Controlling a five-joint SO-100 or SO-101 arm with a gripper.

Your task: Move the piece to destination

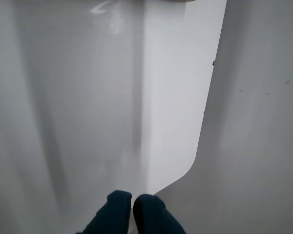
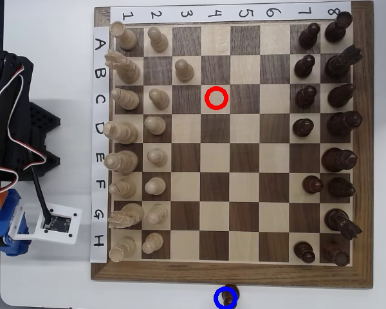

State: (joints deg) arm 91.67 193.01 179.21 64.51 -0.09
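Note:
In the overhead view the small dark-brown pawn [image 2: 228,297] stands inside the bright-blue ring [image 2: 215,299], just off the near edge of the chessboard [image 2: 231,273] on the white table. The red ring [image 2: 217,98] lies on a light square at C4, with nothing in it. My gripper [image 1: 132,204] shows at the bottom of the wrist view. Its two dark-blue fingertips [image 1: 116,207] are pressed together with nothing between them, over bare white surface. The arm [image 2: 13,129] is folded at the left edge of the overhead view, far from the pawn.
Cream pieces [image 2: 125,132] fill columns 1 and 2, with one cream pawn [image 2: 184,69] at B3. Dark pieces [image 2: 338,122] fill column 8, and column 7 except E7 and G7. A white camera board [image 2: 56,223] sits on the arm left of the board.

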